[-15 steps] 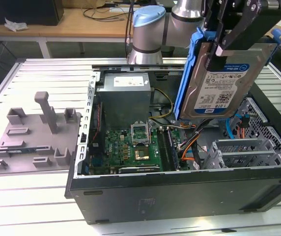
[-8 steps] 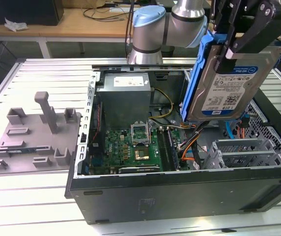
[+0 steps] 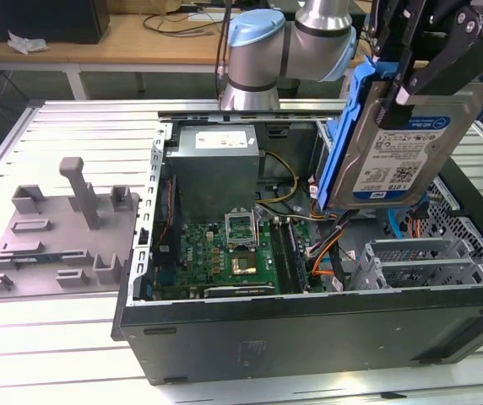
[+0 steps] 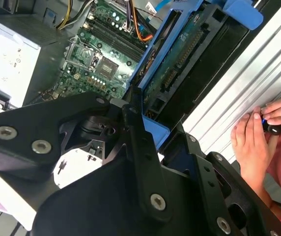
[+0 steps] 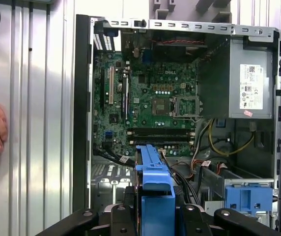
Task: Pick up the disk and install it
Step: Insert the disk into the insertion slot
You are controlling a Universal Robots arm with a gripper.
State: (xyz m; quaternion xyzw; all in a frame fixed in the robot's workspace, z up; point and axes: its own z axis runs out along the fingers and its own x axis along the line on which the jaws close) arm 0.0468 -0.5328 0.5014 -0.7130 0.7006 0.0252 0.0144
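One disk [image 3: 398, 148], held in the air over the open computer case [image 3: 309, 329]. It touches nothing below and is tilted, label toward the exterior camera.

Risks, as I judge them:
- The grasp looks to sit on one end of the disk, with most of the body hanging past the fingers. A jolt could make it pivot or slip, and it would drop onto the drive cage and cables.
- Orange cables [image 3: 326, 245] lie loose right under the disk. A low corner could snag them or push them into the bay.
- The silver drive cage [image 3: 419, 261] and the bright blue bracket [image 5: 248, 196] sit close by. A skewed approach could jam the blue frame [image 5: 155, 182] against a wall.
- A person's hand [image 4: 251, 142] rests on the slatted table [image 3: 73, 126] just beside the case wall. A wide swing of the arm could reach it.

Gripper [image 5: 157, 219]: clenched on the disk. In the first wrist view the disk shows edge-on, with a black finger [image 5: 126, 216] pressed on each side of the blue frame, so the jaws stand only as far apart as the framed disk is thick. The second wrist view shows the green circuit-board side of the disk facing one finger. I see no gap between pads and disk, and the gripper touches nothing else.
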